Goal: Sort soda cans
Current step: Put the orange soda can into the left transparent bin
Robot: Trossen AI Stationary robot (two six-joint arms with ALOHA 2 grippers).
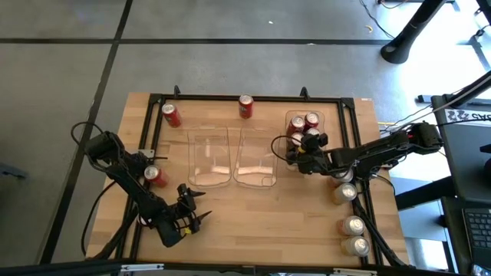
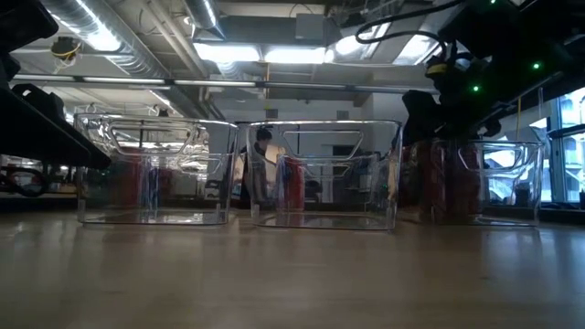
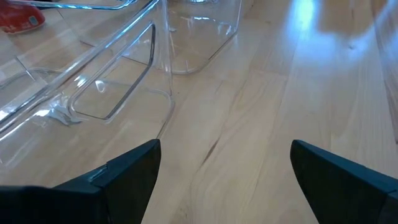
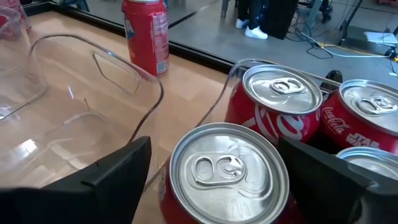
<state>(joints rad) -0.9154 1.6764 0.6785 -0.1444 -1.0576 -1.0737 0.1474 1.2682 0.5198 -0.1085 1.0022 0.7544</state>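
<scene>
Several red soda cans stand upright in the clear right-hand bin. My right gripper hovers open over that bin's near end. Its fingers stand on either side of the nearest red can, and a gap shows beside one finger. Other red cans are on the table: one upright at the far edge, one upright at the far left, one beside my left arm. Pale cans stand along the right edge. My left gripper is open over bare wood.
Two more clear bins stand side by side in the table's middle, with nothing in them. A black frame runs round the work area. Bare wood lies along the near edge. In the low view a person shows behind the bins.
</scene>
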